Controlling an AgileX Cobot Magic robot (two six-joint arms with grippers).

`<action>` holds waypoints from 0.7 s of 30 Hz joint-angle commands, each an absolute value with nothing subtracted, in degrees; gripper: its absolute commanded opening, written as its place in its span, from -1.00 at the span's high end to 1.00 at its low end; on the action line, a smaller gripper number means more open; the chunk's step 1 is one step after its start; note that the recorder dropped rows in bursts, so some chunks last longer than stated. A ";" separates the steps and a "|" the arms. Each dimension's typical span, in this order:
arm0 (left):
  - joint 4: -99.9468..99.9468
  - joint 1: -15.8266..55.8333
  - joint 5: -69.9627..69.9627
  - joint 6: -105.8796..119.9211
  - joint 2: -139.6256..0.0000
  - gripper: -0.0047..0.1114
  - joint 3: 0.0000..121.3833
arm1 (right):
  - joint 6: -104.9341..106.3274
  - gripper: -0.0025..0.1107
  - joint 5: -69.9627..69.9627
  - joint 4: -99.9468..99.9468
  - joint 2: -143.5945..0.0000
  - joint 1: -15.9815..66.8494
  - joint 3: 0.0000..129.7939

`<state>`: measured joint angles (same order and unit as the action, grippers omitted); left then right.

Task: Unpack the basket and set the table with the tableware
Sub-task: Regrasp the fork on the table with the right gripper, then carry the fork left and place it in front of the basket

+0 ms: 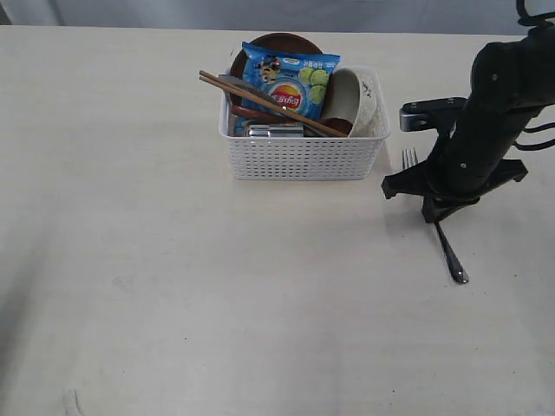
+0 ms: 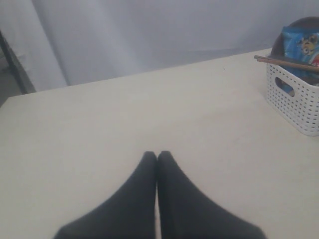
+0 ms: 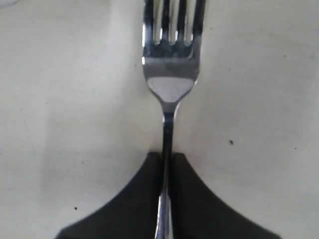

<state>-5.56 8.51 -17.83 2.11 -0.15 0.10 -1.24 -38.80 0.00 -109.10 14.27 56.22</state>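
The white basket (image 1: pixel 299 158) stands at the back middle of the table (image 1: pixel 130 260). It holds a brown plate (image 1: pixel 277 42), a pale bowl (image 1: pixel 357 100), brown chopsticks (image 1: pixel 260 98), a dark red spoon (image 1: pixel 260 114), a steel cup (image 1: pixel 276 130) and a knife blade (image 1: pixel 236 83). To the right of the basket, my right gripper (image 1: pixel 436 212) (image 3: pixel 167 155) is shut on the handle of the steel fork (image 1: pixel 455 260) (image 3: pixel 169 84), low at the tabletop. My left gripper (image 2: pixel 157 154) is shut with nothing in it, over bare table well away from the basket (image 2: pixel 294 99).
A blue chip bag (image 1: pixel 286 78) leans in the basket over the plate. The chopsticks (image 2: pixel 286 62) stick out past the basket's left rim. The right arm's black body stands over the fork.
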 commanded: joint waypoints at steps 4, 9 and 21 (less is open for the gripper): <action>-5.78 8.20 -17.15 1.92 0.00 0.92 0.00 | 0.00 0.96 -44.80 1.59 -102.69 13.85 55.81; -5.78 8.20 -17.15 1.92 0.00 0.92 0.00 | 2.52 0.96 -44.84 9.13 -92.12 14.13 51.63; -5.78 8.20 -17.15 1.92 0.00 0.92 0.00 | 3.76 0.96 -35.58 31.86 -85.23 35.23 44.68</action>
<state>-5.56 8.51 -17.83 2.11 -0.15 0.10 4.23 -41.08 25.95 -83.41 30.13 44.84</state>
